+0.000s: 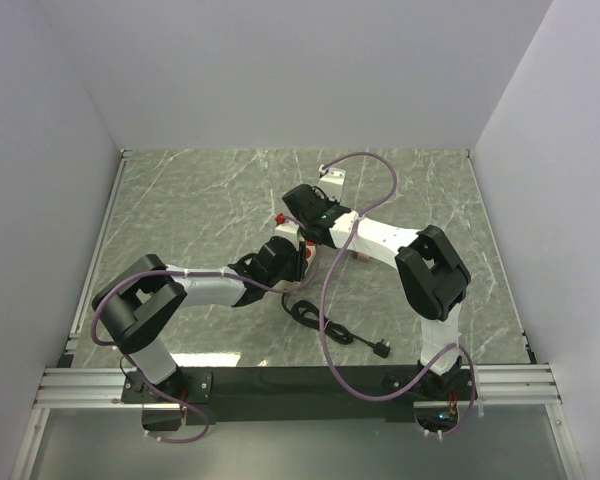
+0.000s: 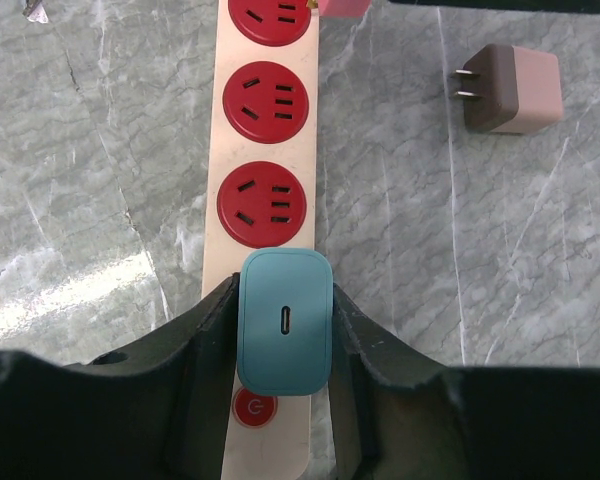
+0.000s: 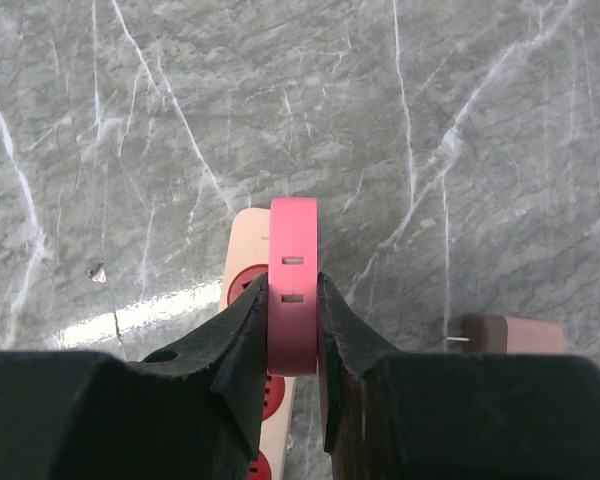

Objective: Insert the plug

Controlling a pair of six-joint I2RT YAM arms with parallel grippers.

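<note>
A beige power strip with red round sockets lies on the marble table. My left gripper is shut on a teal charger plug, which stands over the strip's near end just above the red power button. My right gripper is shut on a pink plug, held over the strip's far end. In the top view both grippers meet at the table's middle, the left gripper near and the right gripper farther.
A brown and pink charger lies on its side right of the strip, also in the right wrist view. The white part at the back is my right gripper's camera mount. The strip's black cable and plug trail toward the near edge.
</note>
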